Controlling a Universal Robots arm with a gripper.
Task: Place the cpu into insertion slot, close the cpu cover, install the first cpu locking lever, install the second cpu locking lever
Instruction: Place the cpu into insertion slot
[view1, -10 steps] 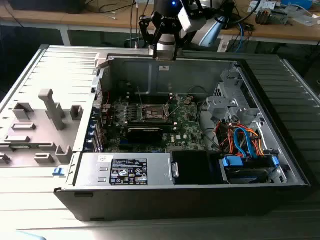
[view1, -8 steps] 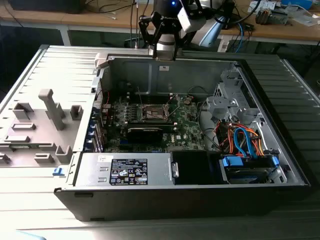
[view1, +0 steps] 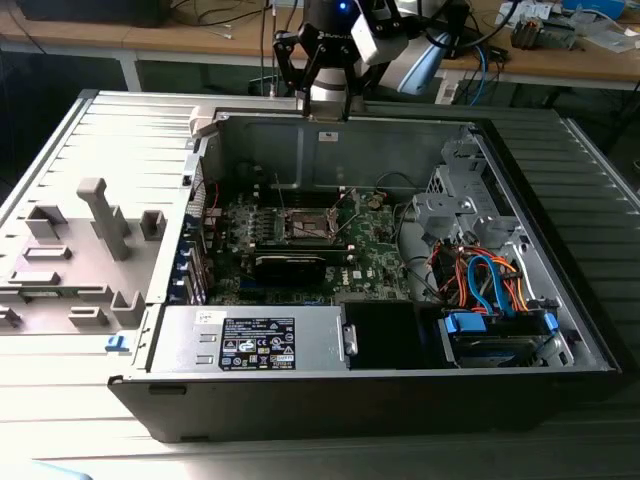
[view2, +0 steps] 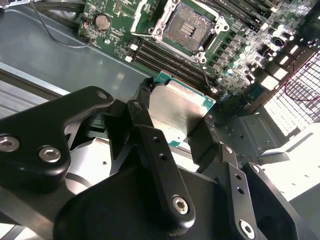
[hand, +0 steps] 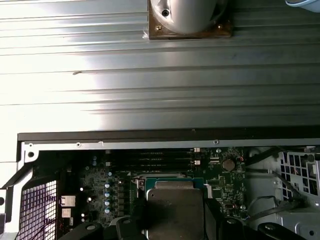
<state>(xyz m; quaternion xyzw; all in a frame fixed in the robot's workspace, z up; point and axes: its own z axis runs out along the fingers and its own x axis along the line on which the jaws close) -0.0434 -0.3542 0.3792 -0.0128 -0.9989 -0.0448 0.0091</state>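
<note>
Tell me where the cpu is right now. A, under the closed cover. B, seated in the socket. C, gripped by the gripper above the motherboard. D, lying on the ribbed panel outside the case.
C: in the second wrist view the cpu is clamped between the fingers of the gripper, while the socket lies open and empty on the board beyond it.

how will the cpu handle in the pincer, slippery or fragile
Probably stiff: the cpu sits flat and unbent in the pincer. Its smooth metal top looks slippery, so the edge grip might slide. Thin with a green board rim, so likely light and easily chipped.
</note>
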